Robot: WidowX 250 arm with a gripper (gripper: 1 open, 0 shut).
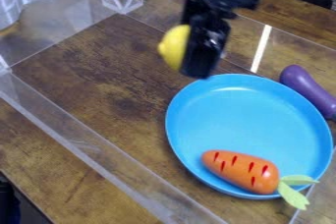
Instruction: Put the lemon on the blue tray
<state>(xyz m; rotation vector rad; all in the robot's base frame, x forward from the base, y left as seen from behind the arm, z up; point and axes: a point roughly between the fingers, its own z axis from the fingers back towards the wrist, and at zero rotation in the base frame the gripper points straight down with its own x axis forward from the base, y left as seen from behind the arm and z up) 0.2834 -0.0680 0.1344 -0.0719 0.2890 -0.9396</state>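
Claw (pixel 194 49) gripped the lemon (pixel 175 46) in the air, upper centre of frame, just beyond the blue tray (pixel 250 120)'s rim; best release looked like low over bare blue, clear of the carrot (pixel 245 170).

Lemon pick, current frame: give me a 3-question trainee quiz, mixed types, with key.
1. True or false: the lemon already lies on the blue tray.
2. What lies on the tray now? A) the carrot B) the eggplant C) nothing
3. Fill in: the gripper holds the lemon above the ____, beside the tray's upper-left rim.

Key:
1. False; the lemon is held in the gripper, off the tray.
2. A; the eggplant lies on the table at the tray's right edge.
3. table
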